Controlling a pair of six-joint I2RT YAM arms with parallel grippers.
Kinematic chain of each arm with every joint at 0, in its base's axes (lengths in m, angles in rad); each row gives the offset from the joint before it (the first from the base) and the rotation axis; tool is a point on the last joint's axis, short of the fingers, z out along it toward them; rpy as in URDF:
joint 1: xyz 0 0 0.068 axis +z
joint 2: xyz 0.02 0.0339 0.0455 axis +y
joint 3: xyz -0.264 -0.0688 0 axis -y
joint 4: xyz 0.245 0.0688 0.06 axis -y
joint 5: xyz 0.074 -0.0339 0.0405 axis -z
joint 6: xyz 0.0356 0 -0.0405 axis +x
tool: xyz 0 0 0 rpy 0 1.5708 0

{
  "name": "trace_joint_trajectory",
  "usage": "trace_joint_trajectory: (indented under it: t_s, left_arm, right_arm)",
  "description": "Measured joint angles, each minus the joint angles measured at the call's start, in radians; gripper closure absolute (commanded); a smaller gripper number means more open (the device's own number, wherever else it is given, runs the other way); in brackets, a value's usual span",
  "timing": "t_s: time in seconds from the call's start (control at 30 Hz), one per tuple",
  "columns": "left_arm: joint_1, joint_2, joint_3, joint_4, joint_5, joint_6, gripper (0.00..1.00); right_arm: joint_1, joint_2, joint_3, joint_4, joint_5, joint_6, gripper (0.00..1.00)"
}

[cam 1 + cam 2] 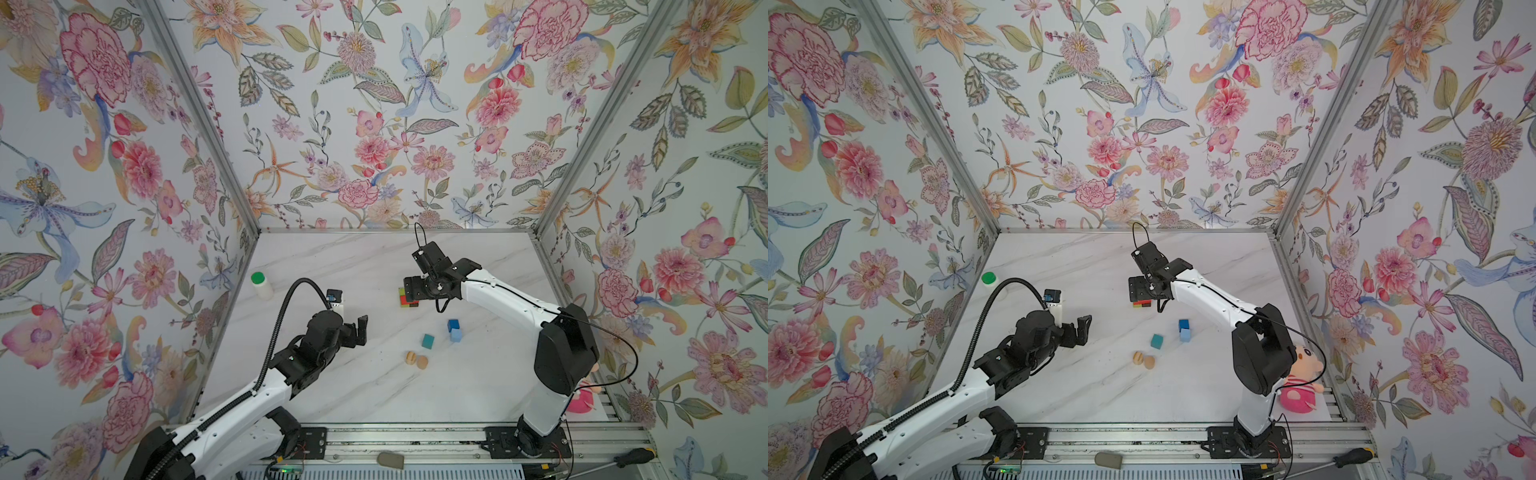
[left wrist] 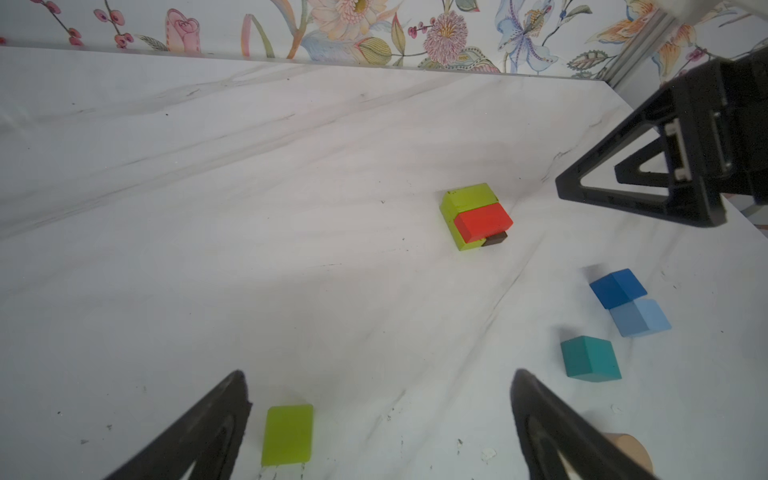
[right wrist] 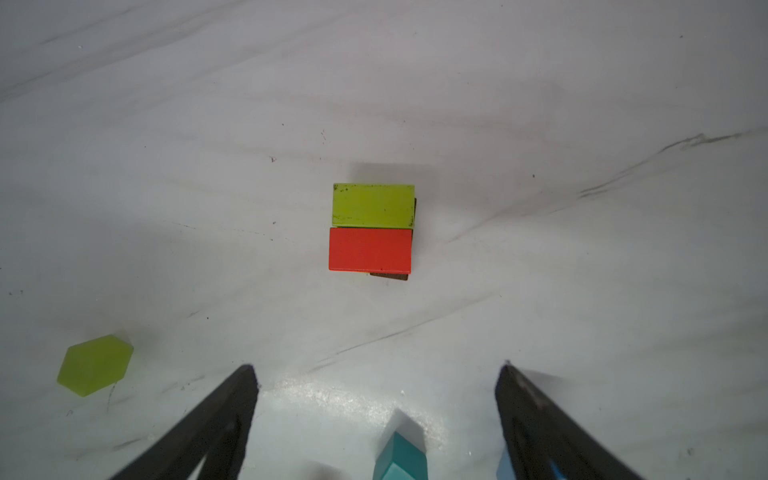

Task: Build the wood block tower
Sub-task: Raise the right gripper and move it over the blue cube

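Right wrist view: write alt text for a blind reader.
A red block and a yellow-green block lie side by side on a dark brown block, on a marble table. The right end effector hovers open and empty.

Both top views: from high above the near edge, down across the white marbled tabletop toward the far wall. Wrist views: close above it, sharing the red and yellow-green wood-block stack.

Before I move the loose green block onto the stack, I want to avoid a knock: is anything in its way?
Nothing lies on the table between the loose green block and the stack. The right gripper, open, hangs close over the stack and would likely block a drop from above.
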Motion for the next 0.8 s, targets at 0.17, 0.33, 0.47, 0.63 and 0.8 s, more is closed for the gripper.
trace_joint_trajectory:
  t_s: [0.17,0.33,0.47,0.63,0.8]
  left_arm:
    - [-0.133,0.042,0.0,0.004,-0.052,-0.048,0.01]
    - [-0.232,0.118,0.032,0.013,-0.114,-0.075,0.01]
    - [-0.276,0.204,0.088,0.033,-0.147,-0.075,0.01]
    - [-0.293,0.293,0.154,0.068,-0.159,-0.054,0.01]
    - [-0.294,0.355,0.201,0.111,-0.176,-0.009,0.01]
  right_arm:
    - [-0.021,-0.139,-0.191,0.034,0.002,-0.009,0.08]
    - [-0.103,-0.291,-0.357,0.064,-0.002,-0.015,0.08]
    - [-0.173,-0.376,-0.44,0.089,-0.009,-0.02,0.08]
    - [-0.217,-0.424,-0.503,0.103,-0.029,-0.024,0.07]
    - [-0.253,-0.433,-0.537,0.116,-0.045,-0.031,0.07]
